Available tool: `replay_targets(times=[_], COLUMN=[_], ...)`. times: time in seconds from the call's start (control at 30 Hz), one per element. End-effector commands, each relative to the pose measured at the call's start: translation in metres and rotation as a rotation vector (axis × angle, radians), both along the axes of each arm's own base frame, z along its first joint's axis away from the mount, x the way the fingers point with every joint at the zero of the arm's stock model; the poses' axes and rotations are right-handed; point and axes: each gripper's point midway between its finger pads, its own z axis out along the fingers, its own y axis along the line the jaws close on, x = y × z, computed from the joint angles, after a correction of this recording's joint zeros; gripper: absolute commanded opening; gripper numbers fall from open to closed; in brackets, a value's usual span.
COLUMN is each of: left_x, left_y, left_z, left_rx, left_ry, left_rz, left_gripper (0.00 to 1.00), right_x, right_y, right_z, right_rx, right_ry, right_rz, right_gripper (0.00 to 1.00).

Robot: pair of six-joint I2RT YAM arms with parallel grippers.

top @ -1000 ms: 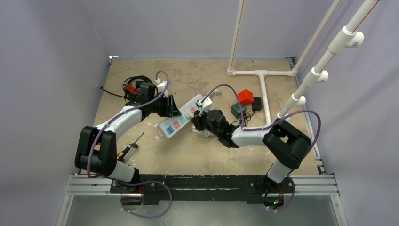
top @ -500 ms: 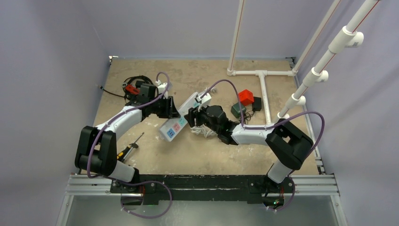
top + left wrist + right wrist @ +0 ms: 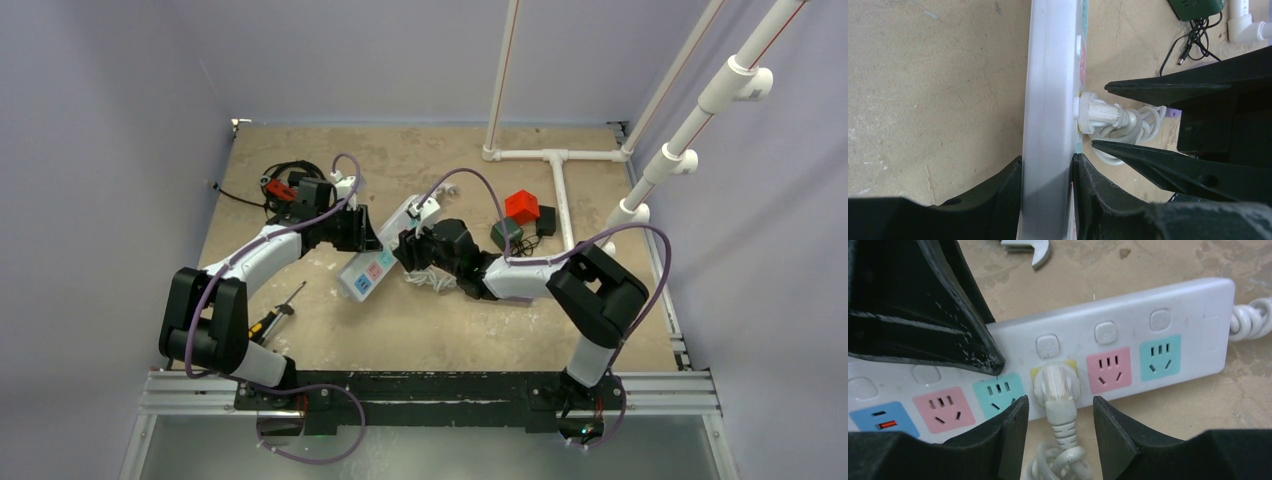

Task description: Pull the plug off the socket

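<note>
Right wrist view: at 6 o'clock your right tool stands open astride the seated plug; your left tool clamps the power strip.

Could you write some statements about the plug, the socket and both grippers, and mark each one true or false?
1. The plug sits in the yellow outlet of the socket. True.
2. The right gripper is shut tight on the plug. False: its fingers stand open, one on each side of the plug, with gaps.
3. The left gripper clamps the socket across its width. True.
4. The red block lies on the socket. False: it lies on the table, apart from the socket.
</note>
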Motion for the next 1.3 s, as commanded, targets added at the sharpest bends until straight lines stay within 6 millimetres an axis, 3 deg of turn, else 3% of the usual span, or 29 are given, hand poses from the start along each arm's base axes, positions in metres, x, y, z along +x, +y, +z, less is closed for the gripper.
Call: replay_targets(times=[0.0, 0.17, 0.3, 0.5, 0.63, 0.73, 0.77, 0.9, 1.0, 1.13, 1.27], left_x=[0.017, 0.022, 0.021, 0.019, 0.019, 0.019, 0.020, 0.022, 0.023, 0.025, 0.024], left_y=[0.005, 0.017, 0.016, 0.011, 0.011, 0.012, 0.013, 0.021, 0.027, 0.032, 0.033], left_z=[0.020, 0.019, 0.020, 0.021, 0.021, 0.022, 0.022, 0.013, 0.005, 0.000, -0.002], left_rx=[0.011, 0.009, -0.002, -0.028, -0.033, -0.026, -0.020, 0.023, 0.052, 0.066, 0.068], left_ry=[-0.076, -0.061, -0.064, -0.059, -0.058, -0.062, -0.063, -0.043, -0.018, -0.003, 0.002], left_rz=[0.022, 0.063, 0.056, 0.038, 0.034, 0.041, 0.047, 0.081, 0.107, 0.128, 0.130], left_gripper=[0.00, 0.00, 0.00, 0.00, 0.00, 0.00, 0.00, 0.00, 0.00, 0.00, 0.00], right_x=[0.002, 0.000, 0.003, 0.013, 0.018, 0.018, 0.018, 0.011, -0.010, -0.032, -0.040], right_y=[0.008, 0.008, 0.010, 0.015, 0.018, 0.017, 0.016, 0.011, 0.014, 0.025, 0.034], right_z=[0.005, 0.001, -0.002, -0.001, -0.006, -0.007, -0.002, 0.034, 0.064, 0.072, 0.073], right_rx=[-0.006, -0.014, -0.023, -0.032, -0.048, -0.051, -0.041, 0.055, 0.149, 0.152, 0.157], right_ry=[-0.012, -0.007, -0.008, -0.035, -0.034, -0.037, -0.047, -0.112, -0.178, -0.216, -0.218], right_rz=[0.030, 0.037, 0.039, 0.026, 0.015, 0.008, 0.001, -0.023, 0.009, 0.013, 0.015], right_gripper=[0.52, 0.52, 0.45, 0.44, 0.27, 0.07, 0.00, 0.00, 0.00, 0.00, 0.00])
